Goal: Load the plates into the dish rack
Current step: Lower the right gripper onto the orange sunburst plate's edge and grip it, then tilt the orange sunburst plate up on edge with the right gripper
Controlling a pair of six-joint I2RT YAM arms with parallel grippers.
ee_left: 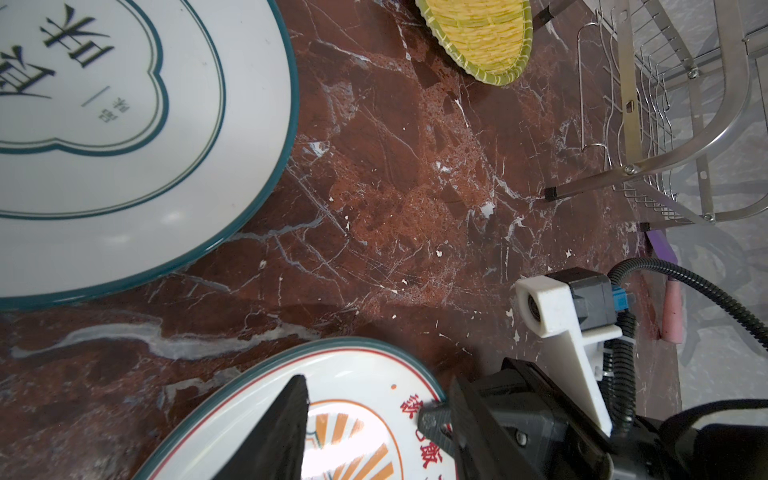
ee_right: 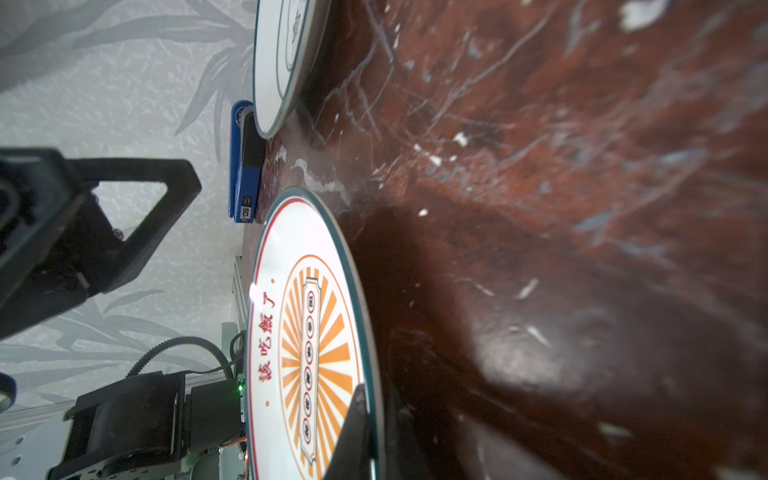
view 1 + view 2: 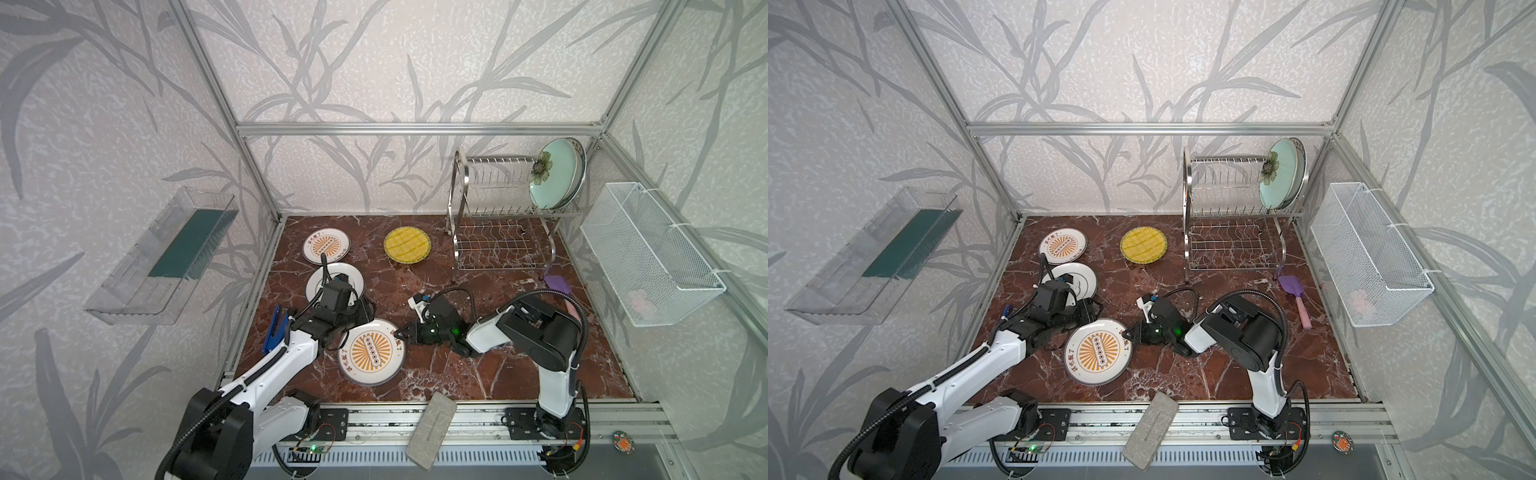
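sunburst plate [image 3: 372, 353] lies by front edge of surface [image 3: 519, 374] | right tool [image 3: 401, 332] is clenched on its rim — left tool [image 3: 334, 332] is part open above back rim | risk — glazed rim may be lost from the narrow pinch when lifted

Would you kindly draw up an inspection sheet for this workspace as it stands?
Surface: red-brown marble tabletop.
Job's things: mint plate and second plate behind it stand in the upper tier of the dish rack; far sunburst plate, ringed plate, yellow plate, near sunburst plate on the tabletop.
Clutter: blue stapler, purple scoop, grey block on front rail.
Grippers: right gripper shut on near sunburst plate's rim; left gripper above its back rim, part open.
Cables: black conduit loops above ringed plate.
Surroundings: clear tray left wall, mesh basket right wall.
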